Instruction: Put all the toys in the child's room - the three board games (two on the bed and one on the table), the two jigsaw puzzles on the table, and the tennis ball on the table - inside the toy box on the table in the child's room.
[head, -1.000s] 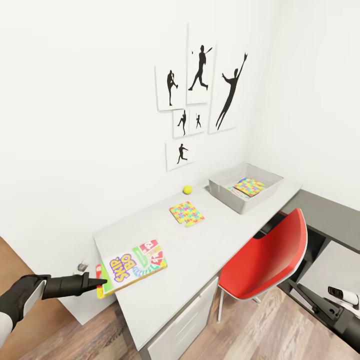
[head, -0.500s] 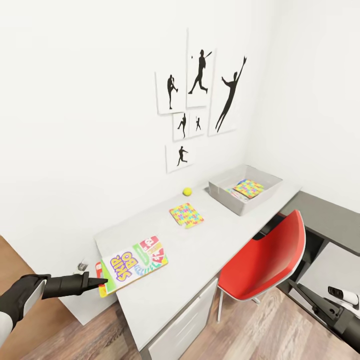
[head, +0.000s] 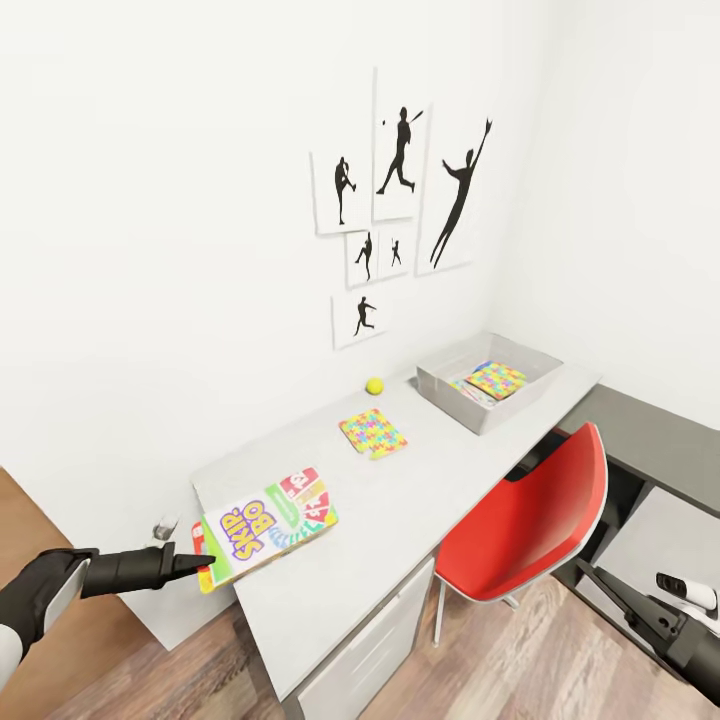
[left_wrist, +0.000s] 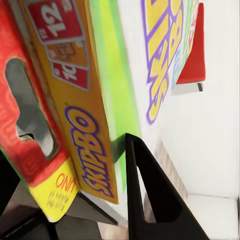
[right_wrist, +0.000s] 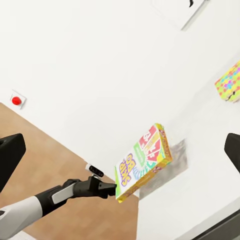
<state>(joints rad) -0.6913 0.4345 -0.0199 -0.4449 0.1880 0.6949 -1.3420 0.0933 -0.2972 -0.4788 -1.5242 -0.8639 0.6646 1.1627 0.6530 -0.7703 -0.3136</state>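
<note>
My left gripper (head: 205, 568) is shut on the end of a Skip-Bo board game box (head: 268, 523). It holds the box tilted just above the left end of the grey table (head: 400, 510). In the left wrist view the box (left_wrist: 90, 100) sits between the black fingers (left_wrist: 150, 200). A tennis ball (head: 375, 385) lies by the wall, and a colourful jigsaw puzzle (head: 373, 432) lies mid-table. The grey toy box (head: 452, 392) at the table's far right holds another puzzle (head: 497, 380) on top of a flat item. My right gripper (right_wrist: 125, 145) is open, away from the table.
A red chair (head: 530, 520) is pushed up to the table's front right. A dark low cabinet (head: 650, 440) stands to the right. White drawers (head: 370, 650) sit under the table. Silhouette posters (head: 400, 190) hang on the wall. Wood floor (head: 120, 670) lies under my left arm.
The whole view has shifted slightly, so the camera moved. The left gripper still holds the Skip-Bo box over the table's left end, a touch further in.
</note>
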